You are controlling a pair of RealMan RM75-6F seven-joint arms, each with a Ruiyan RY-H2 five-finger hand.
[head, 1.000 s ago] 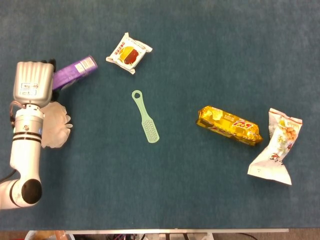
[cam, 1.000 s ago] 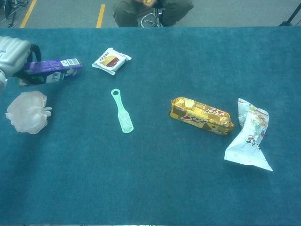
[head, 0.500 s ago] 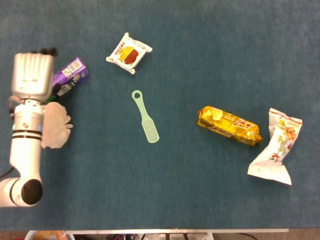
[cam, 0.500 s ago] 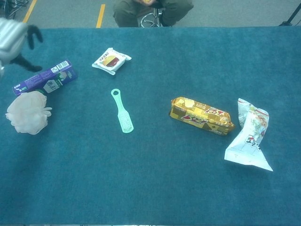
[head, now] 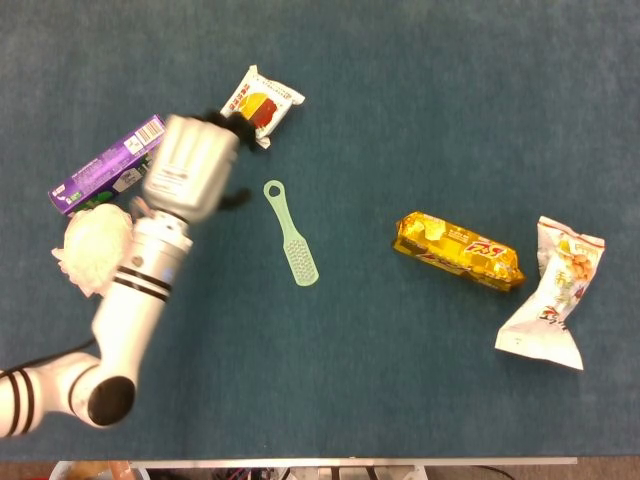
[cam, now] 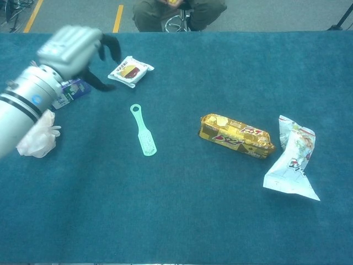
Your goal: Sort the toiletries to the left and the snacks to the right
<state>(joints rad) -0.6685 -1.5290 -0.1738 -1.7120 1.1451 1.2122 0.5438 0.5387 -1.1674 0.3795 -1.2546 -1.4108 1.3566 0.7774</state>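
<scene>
Our left hand [cam: 74, 48] hangs empty with fingers spread above the desk [head: 420, 110], close to the small snack packet [head: 258, 105] that lies on the toiletry side. We judge the main risk is our forearm sweeping the bath pouf [head: 96, 248] or purple toothpaste box [head: 108, 177] out of place as we reach. The green brush [head: 292, 234] lies mid-desk, possibly in our path. The gold snack pack [head: 458, 250] and white snack bag [head: 552, 293] lie right. Our right hand is out of sight.

Left hand [cam: 74, 47] empty, fingers apart, above worktop [cam: 182, 210] between purple box [cam: 70, 93] and snack packet [cam: 130, 71].
</scene>
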